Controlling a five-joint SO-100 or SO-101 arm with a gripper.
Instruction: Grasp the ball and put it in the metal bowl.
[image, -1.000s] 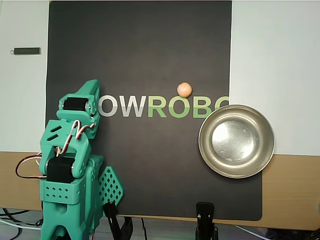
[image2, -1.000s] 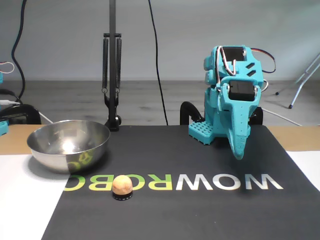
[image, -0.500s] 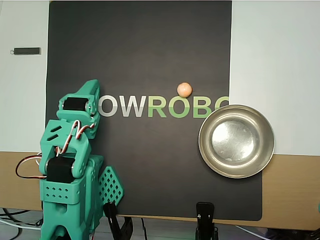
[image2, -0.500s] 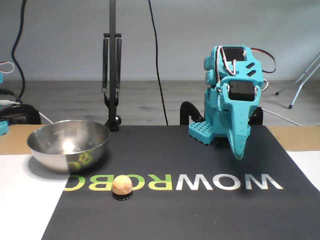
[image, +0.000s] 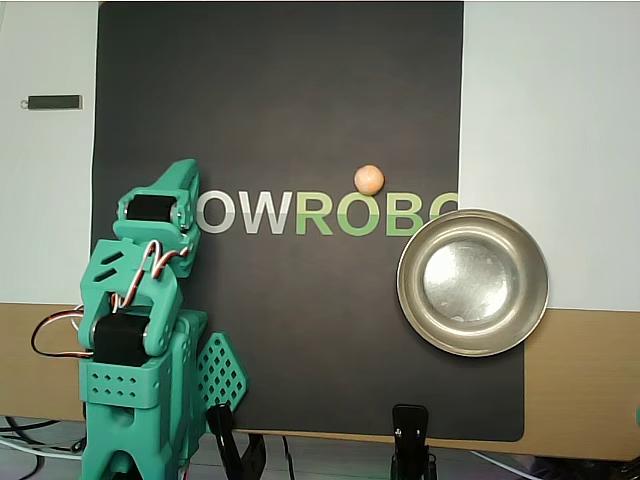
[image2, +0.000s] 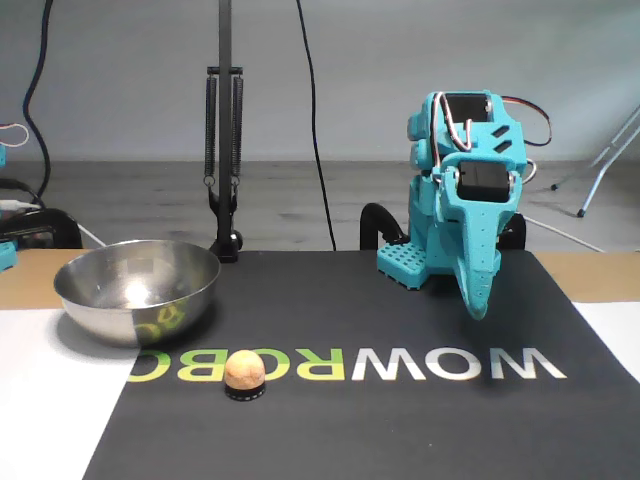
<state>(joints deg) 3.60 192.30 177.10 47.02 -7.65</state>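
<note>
1. The ball (image: 369, 179) lies on the black mat (image: 280, 100) in the overhead view, touching the top edge of the green "O" of the printed logo (image: 330, 213).
2. In the fixed view the ball (image2: 244, 372) sits on a small dark ring at the near edge of the lettering.
3. The pincer (image2: 478, 305) hangs folded down in front of the teal arm (image2: 465, 180), its tip above the mat; its fingers look pressed together and hold nothing.
4. The ball is well apart from the pincer (image: 184, 170), to its right in the overhead view and to its left in the fixed view.
5. The metal bowl (image: 473, 282) rests upright over the mat's right edge in the overhead view, near the ball but not touching it.
6. In the fixed view the metal bowl (image2: 137, 290) stands left of the ball, on the bench (image2: 40, 400).
</note>
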